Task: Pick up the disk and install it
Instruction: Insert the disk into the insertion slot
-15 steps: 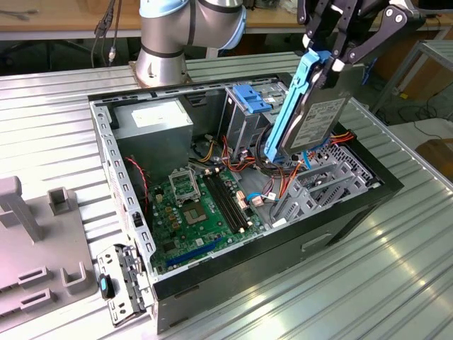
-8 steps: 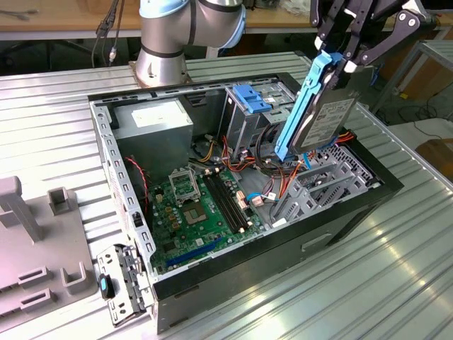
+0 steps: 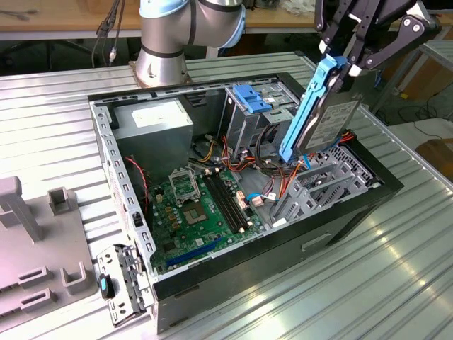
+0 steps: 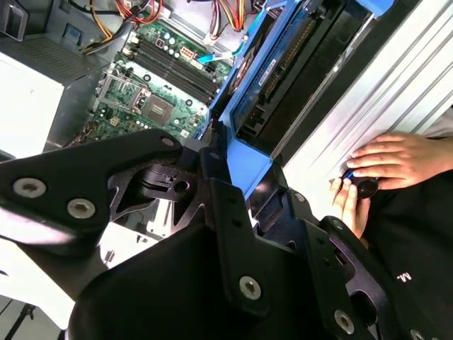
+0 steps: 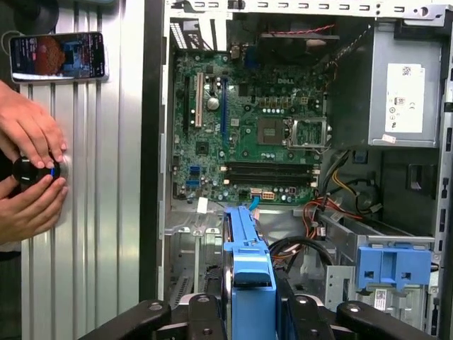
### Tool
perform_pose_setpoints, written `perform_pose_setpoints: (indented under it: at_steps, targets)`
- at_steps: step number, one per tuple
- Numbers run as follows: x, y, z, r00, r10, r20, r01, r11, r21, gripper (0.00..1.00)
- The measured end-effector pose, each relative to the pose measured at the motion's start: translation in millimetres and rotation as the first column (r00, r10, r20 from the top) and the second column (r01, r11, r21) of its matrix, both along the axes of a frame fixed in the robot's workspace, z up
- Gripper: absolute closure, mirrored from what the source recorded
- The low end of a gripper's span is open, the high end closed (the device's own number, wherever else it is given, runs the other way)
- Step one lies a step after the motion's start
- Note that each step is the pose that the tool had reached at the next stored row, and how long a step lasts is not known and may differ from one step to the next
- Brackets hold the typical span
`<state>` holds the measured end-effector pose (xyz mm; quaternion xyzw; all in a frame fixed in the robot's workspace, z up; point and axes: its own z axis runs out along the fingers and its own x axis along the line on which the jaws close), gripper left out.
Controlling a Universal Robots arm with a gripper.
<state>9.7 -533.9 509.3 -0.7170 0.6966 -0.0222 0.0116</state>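
The hand is clamped on the upper end of the disk, gripping it at the blue rail. The disk hangs under the hand, standing on edge and tilted, above the open computer case on the bench. Its lower end is down by the cables, near the grey metal cage; whether it touches them I cannot tell. The green board lies deeper below the hand.
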Motion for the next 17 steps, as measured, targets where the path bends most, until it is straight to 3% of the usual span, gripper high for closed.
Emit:
perform_pose_setpoints:
  at_steps: [6, 17]
  targets:
    - [3.2, -7.8, -3.6, 1.0000, 0.000, 0.0000, 0.000, 1.0000, 0.0001, 0.63]
    - [10.9, -10.0, -6.1, 1.0000, 0.000, 0.0000, 0.000, 1.0000, 0.0000, 0.63]
